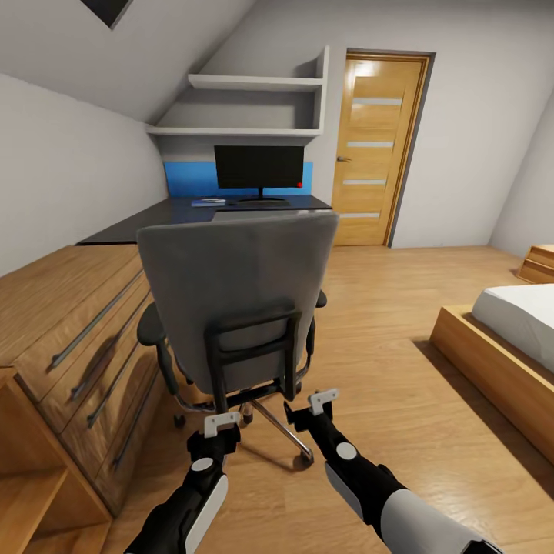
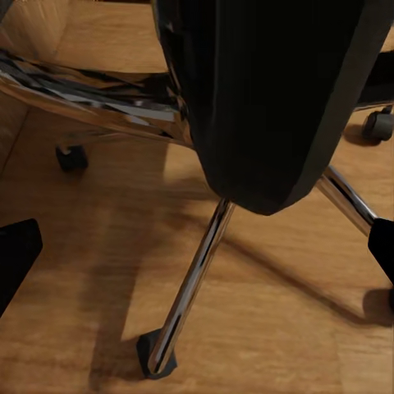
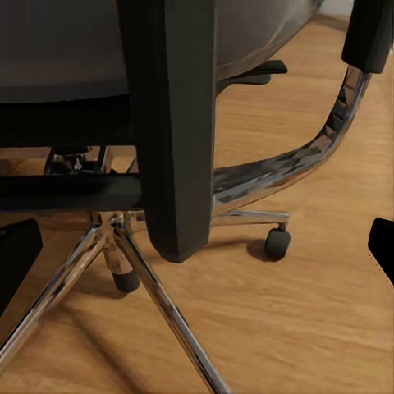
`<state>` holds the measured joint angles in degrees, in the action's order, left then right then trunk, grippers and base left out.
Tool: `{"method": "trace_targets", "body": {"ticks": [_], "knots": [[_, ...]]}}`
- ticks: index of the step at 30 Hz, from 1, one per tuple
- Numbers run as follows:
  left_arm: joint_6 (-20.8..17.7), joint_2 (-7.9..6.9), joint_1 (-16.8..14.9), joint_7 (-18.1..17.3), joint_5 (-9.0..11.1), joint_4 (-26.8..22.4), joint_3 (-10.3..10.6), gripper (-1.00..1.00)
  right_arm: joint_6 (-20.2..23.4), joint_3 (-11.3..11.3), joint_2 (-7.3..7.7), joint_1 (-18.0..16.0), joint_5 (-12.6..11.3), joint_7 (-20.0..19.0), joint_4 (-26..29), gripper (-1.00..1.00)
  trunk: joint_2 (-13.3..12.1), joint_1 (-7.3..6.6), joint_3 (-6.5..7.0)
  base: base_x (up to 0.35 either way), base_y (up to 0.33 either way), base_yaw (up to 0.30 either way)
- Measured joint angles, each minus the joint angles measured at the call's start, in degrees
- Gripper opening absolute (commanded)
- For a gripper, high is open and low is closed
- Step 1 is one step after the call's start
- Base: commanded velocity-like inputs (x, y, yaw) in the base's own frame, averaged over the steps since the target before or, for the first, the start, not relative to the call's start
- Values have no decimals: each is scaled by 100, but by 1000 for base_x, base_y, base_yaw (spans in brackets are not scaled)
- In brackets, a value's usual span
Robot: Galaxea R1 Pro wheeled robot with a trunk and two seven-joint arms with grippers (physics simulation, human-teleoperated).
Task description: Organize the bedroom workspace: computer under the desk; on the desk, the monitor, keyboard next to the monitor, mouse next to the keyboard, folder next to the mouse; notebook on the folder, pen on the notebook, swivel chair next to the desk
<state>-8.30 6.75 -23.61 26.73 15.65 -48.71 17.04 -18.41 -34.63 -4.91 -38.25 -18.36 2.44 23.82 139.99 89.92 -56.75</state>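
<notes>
Black-fingered, the left gripper [image 1: 218,425] and right gripper [image 1: 317,405] both hung open and empty just behind the swivel chair [image 1: 235,308], whose back faced them; beyond it the monitor [image 1: 259,168] stood on the desk [image 1: 154,219].

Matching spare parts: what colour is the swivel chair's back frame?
Black, on the swivel chair; clearest in head view.
</notes>
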Motion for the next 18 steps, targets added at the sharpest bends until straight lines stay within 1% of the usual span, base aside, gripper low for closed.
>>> {"method": "trace_targets", "body": {"ticks": [3, 6, 9, 12, 14, 18], "knots": [[6, -2, 0, 6, 0, -5, -5, 100, -148, -3, 20, 0, 11, -10, -8, 100, 0, 0, 0, 6, 0, 0], [61, -6, 0, 10, 1, -6, -8, 100, -181, -4, 26, 0, 14, -12, -10, 100, 0, 0, 0, 15, 0, 0], [261, -9, 0, 15, 4, -1, -9, 100, -202, -7, 29, 0, 16, -13, -12, 100, 0, -1, 0, 77, 0, 0], [488, -11, 0, 11, 7, 1, -10, 100, -211, -9, 31, 0, 17, -13, -12, 100, 0, -1, 0, 163, 0, 0], [577, -11, 0, 10, 8, 4, -10, 100, -215, -7, 31, 0, 17, -13, -10, 100, 0, -2, 0, 174, 0, 0], [601, -12, 0, 7, 7, 9, -10, 100, -216, -11, 30, 0, 17, -7, -12, 100, 0, 0, 0, 67, 0, 0]]}}
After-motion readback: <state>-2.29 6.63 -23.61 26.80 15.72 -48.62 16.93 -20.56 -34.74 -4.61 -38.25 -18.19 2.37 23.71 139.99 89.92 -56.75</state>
